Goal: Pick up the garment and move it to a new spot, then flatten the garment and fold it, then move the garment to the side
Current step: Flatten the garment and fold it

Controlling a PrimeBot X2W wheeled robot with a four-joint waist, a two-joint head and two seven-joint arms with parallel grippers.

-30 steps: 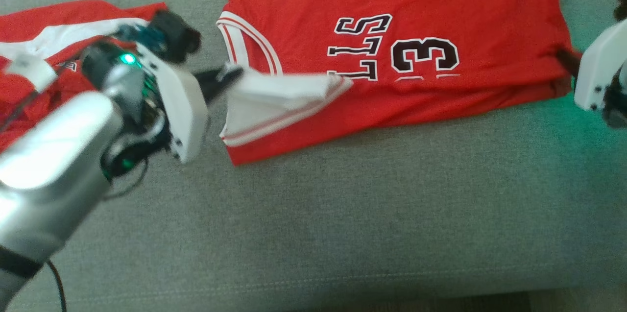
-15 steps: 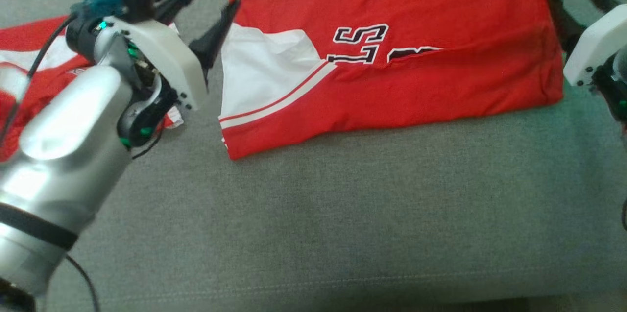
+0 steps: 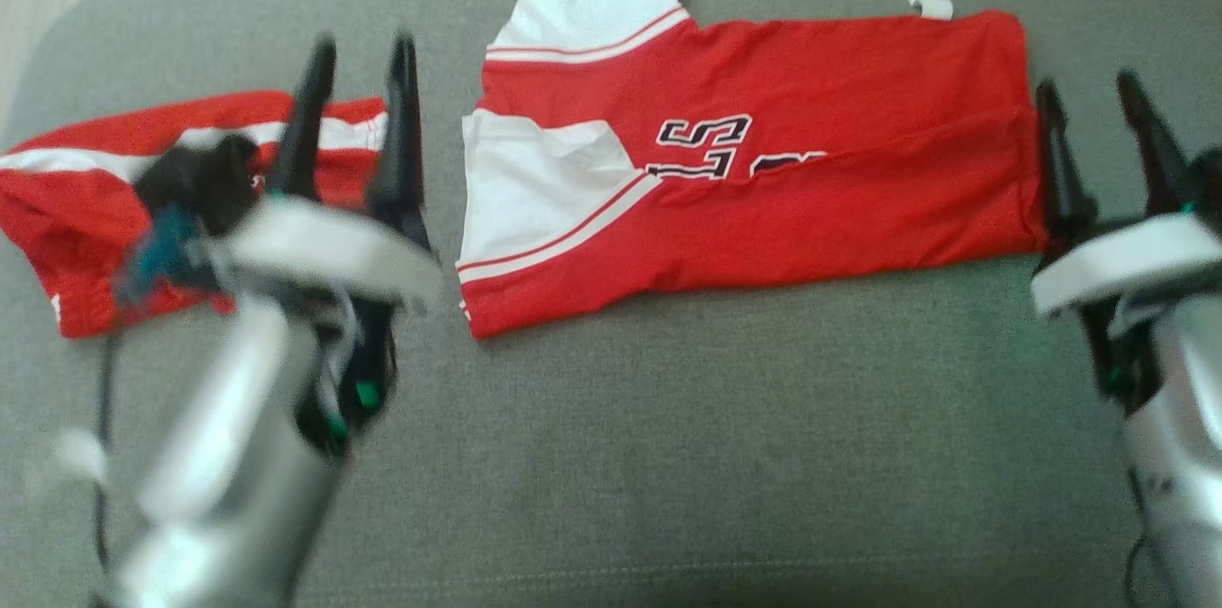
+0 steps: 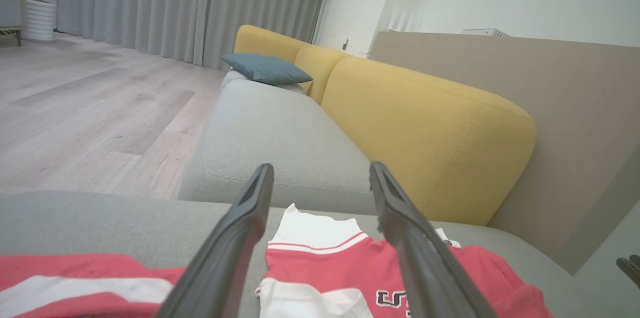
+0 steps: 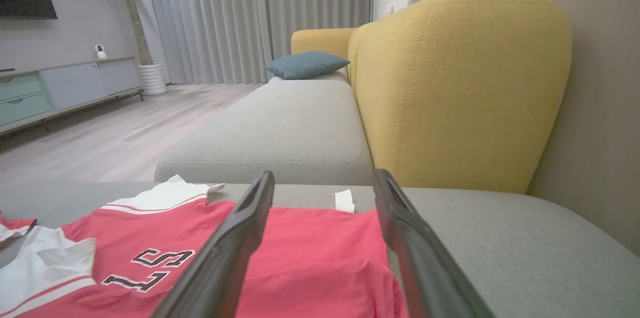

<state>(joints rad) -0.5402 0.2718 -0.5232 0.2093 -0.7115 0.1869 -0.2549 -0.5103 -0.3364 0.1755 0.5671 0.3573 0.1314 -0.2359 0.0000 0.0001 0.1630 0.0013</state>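
The garment (image 3: 811, 112) is a red jersey with white trim and black lettering, lying folded on the grey seat (image 3: 668, 455), its near half laid over the number. My left gripper (image 3: 363, 50) stands open just left of the jersey's white sleeve, apart from it. My right gripper (image 3: 1086, 88) stands open at the jersey's right edge, nothing between its fingers. The left wrist view has the jersey (image 4: 350, 268) low between the spread fingers of the left gripper (image 4: 320, 168). In the right wrist view, the jersey (image 5: 300, 258) lies under the open right gripper (image 5: 325, 175).
A second red and white garment (image 3: 76, 207) lies bunched at the seat's left, partly behind my left arm. A yellow backrest (image 5: 450, 83) rises beyond the seat, with a blue cushion (image 5: 305, 64) further along. Wooden floor (image 4: 90, 108) lies past the left edge.
Both grippers have opened and let go of the jersey, whose near half now lies folded over the number. Both arms have drawn back; the camera has also shifted.
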